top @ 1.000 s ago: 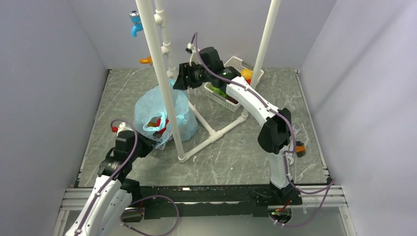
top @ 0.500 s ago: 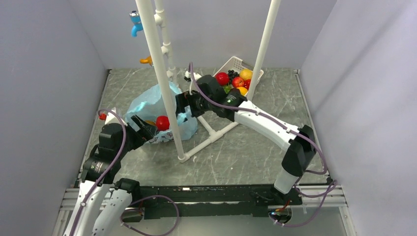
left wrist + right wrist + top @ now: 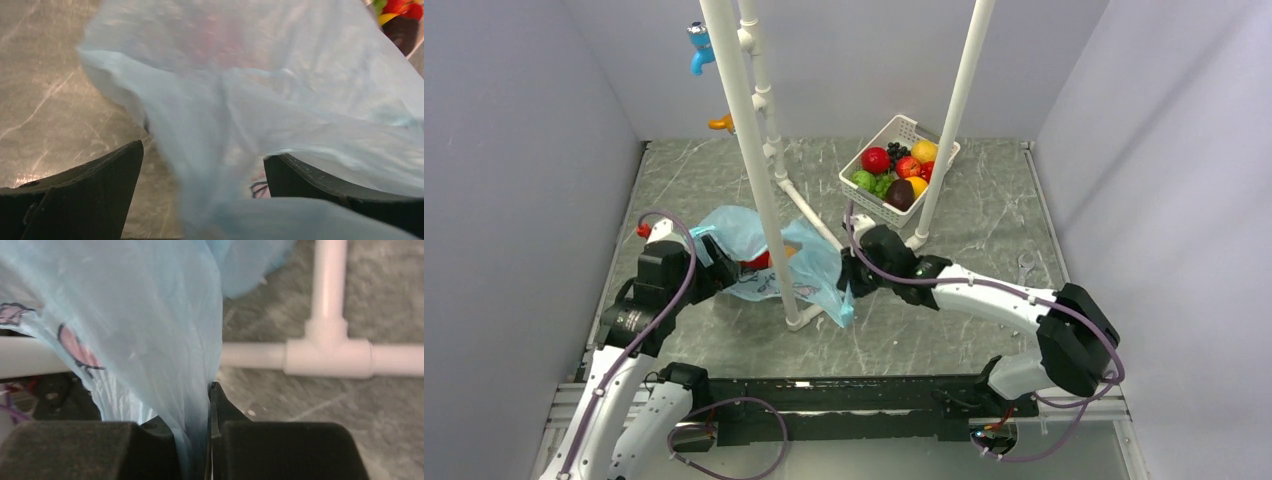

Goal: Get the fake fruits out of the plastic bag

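Starting at the left, the left tool (image 3: 202, 165) sits with its fingers (image 3: 100, 185) spread wide. Blue film from the bag (image 3: 809, 270) is draped loosely through the gap and is not pinched, so this tool is released. Just ahead of it, inside the bag, lie a red fruit (image 3: 759, 260) and, touching it on the far side, what looks like an orange fruit (image 3: 789, 252); both are in the bag, not out on the bench (image 3: 944, 330). From there the bag stretches rightward past the white pipe post (image 3: 764, 200), which stands in front of it in the overhead view, to the right tool (image 3: 195, 412). That tool is clenched on a gathered corner of the film, with the printed panel hanging just to its left. Well beyond it, at the back, stands a white basket (image 3: 879, 205) of other fruit.

The main risk, as I judge it, is the post. If the right tool pulls further, the film may catch on the pipe and tear, or drag the frame. With nothing gripped on the left, the mouth could also slide shut over the fruits or slip away. A hard tug could send the glossy balls rolling across the bench out of reach.
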Robot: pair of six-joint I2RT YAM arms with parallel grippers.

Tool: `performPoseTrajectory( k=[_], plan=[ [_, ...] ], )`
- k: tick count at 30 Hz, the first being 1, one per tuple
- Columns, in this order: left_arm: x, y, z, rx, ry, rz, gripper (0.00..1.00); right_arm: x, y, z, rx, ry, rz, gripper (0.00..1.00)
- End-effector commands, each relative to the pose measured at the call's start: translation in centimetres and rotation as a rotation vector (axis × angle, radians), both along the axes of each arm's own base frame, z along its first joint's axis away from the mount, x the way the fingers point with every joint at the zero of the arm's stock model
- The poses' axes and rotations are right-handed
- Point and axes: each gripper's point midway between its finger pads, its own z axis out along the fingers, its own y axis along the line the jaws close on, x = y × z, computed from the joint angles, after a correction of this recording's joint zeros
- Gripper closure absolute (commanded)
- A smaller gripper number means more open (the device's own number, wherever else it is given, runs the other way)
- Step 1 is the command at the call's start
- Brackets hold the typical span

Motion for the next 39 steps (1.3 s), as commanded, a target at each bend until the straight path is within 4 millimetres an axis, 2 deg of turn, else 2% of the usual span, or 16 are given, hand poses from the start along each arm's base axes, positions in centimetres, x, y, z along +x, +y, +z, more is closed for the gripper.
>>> performPoseTrajectory(
  k=[1, 3, 5, 8, 10, 15, 17, 19, 24, 27, 28, 30, 32, 33, 36, 39],
  plan=[
    [-0.5, 0.3, -1.8, -0.004, 0.019, 0.017, 0.05, 0.9, -1.8, -1.7, 0.002, -0.07, -0.104, 0.91],
    [-0.6, 0.2, -2.2, -0.008, 0.024, 0.017, 0.05, 0.3, -2.7, -3.7, -0.045, -0.041, -0.108, 0.92],
    [-0.6, 0.0, -2.4, -0.011, 0.022, 0.001, 0.04, -0.3, -3.1, -4.8, -0.064, -0.021, -0.1, 0.92],
    [-0.6, -0.4, -2.3, -0.021, 0.022, -0.021, 0.03, -0.9, -3.2, -4.5, -0.069, -0.026, -0.08, 0.87],
    [-0.7, -0.7, -2.4, -0.029, 0.021, -0.038, 0.02, -1.2, -3.2, -3.3, -0.066, -0.041, -0.067, 0.8],
    [-0.8, -1.4, -3.3, -0.062, 0.017, -0.062, 0.03, -1.4, -3.0, 2.5, 0.004, -0.126, -0.03, 0.38],
    [-0.8, -1.8, -3.7, -0.081, 0.009, -0.077, 0.06, -1.8, -2.8, 5.2, 0.056, -0.166, 0.001, 0.28],
    [-0.6, -2.2, -3.9, -0.097, -0.011, -0.087, 0.15, -1.9, -2.5, 8.4, 0.114, -0.215, 0.017, 0.21],
    [-0.2, -2.8, -4.9, -0.13, -0.025, -0.102, 0.39, -2.7, -1.3, 16.0, 0.294, -0.312, 0.076, 0.18],
    [0.0, -3.2, -5.7, -0.142, -0.013, -0.115, 0.48, -3.2, 0.5, 18.6, 0.419, -0.329, 0.129, 0.24],
    [0.0, -3.3, -5.9, -0.147, -0.008, -0.117, 0.49, -3.3, 1.1, 18.6, 0.437, -0.309, 0.145, 0.28],
    [0.1, -3.6, -6.2, -0.158, -0.001, -0.125, 0.51, -3.2, 3.0, 19.0, 0.502, -0.3, 0.189, 0.52],
    [0.1, -3.8, -6.5, -0.17, 0.004, -0.13, 0.51, -2.5, 4.8, 17.4, 0.51, -0.272, 0.21, 0.81],
    [0.0, -3.8, -6.6, -0.174, 0.006, -0.128, 0.51, -2.1, 5.6, 16.4, 0.503, -0.256, 0.221, 0.86],
    [0.0, -3.9, -6.7, -0.183, 0.001, -0.131, 0.53, -1.6, 7.7, 12.9, 0.471, -0.224, 0.258, 0.94],
    [0.0, -4.0, -6.7, -0.179, 0.003, -0.137, 0.55, -1.0, 8.5, 10.4, 0.43, -0.271, 0.266, 0.98]
  ],
)
